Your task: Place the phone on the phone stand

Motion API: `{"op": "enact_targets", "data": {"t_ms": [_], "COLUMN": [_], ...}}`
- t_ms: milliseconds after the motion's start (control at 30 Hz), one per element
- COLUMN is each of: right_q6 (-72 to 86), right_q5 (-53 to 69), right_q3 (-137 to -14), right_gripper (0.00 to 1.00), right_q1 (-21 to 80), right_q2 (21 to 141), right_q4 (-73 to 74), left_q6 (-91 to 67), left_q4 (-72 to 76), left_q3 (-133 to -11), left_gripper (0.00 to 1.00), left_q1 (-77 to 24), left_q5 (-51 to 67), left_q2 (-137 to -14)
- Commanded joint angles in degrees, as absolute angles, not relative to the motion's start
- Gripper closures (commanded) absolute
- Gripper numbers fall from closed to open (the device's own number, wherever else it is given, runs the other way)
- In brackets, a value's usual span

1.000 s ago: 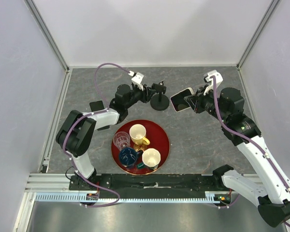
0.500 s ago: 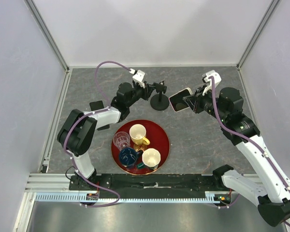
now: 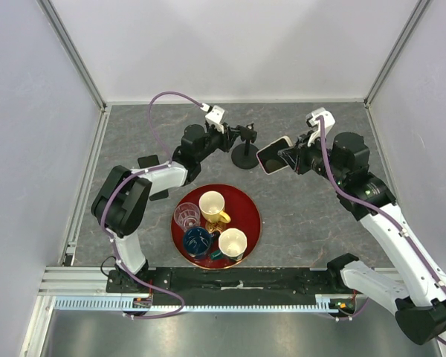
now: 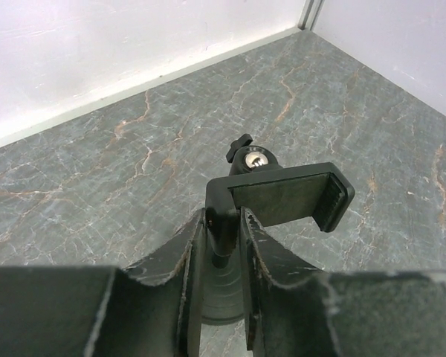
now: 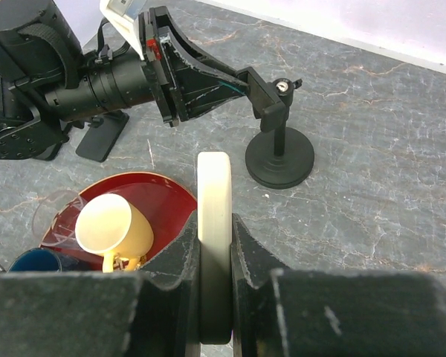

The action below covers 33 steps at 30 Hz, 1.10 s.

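Underneath everything, a grey marbled desk [image 3: 305, 216]. Toward its near edge, between the two arms, a round red tray [image 3: 251, 204].

Further back and to the right, the right hand [image 3: 285, 158], fingers pressed together on the phone [image 3: 273, 155]. Held off the desk and on edge, pale rim toward the wrist camera, dark glossy screen tipped up toward the top camera. Not on its holder yet; just to the right of it, close but apart.

Opposite, reaching in from the left, the left hand [image 3: 234, 139], fingers closing on one end of the phone stand's clamp head. Round black base of that stand flat on the desk, thin stem upright, clamp head empty and facing the left hand.

On the tray, two cream cups [image 3: 212, 204], a dark blue cup [image 3: 197, 240] and a clear glass [image 3: 186, 216], all close together.

Far left, beside the left arm, a flat black rectangle [image 3: 149, 162].
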State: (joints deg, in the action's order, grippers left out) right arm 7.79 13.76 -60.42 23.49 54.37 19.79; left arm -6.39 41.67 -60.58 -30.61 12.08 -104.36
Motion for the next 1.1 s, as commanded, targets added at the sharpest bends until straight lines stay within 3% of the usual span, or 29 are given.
{"op": "enact_targets", "data": {"t_ms": [0,33,133,533,767,1067], "right_q6": [8.35,8.44,8.09,-3.07,-11.76,-23.62], "right_q5": [15.47,15.47,15.12,20.13,19.60,23.81], "right_q3": [-62.23,-62.23,-63.28,-72.59,-76.11,-87.60], "right_gripper": [1.00,1.00,1.00,1.00,1.00,1.00], "right_q1": [23.73,23.64,23.73,28.65,35.06,34.72], "right_q2": [54.31,54.49,55.81,63.28,69.16,82.43], "right_q4": [13.27,13.36,15.02,28.21,30.06,33.12], "left_q6": [-3.78,-3.78,-2.82,4.57,7.82,8.79], "left_q4": [42.27,42.45,41.58,34.02,30.59,30.06], "left_q3": [-63.28,-63.28,-63.19,-59.33,-60.03,-60.29], "left_gripper": [0.76,0.86,0.97,0.98,0.98,0.98], "left_q1": [-30.67,-30.67,-30.67,-30.67,-30.67,-30.59], "left_q5": [11.78,11.95,13.62,37.42,44.11,49.57], "left_q2": [-105.29,-105.21,-104.68,-98.09,-98.61,-98.61]}}
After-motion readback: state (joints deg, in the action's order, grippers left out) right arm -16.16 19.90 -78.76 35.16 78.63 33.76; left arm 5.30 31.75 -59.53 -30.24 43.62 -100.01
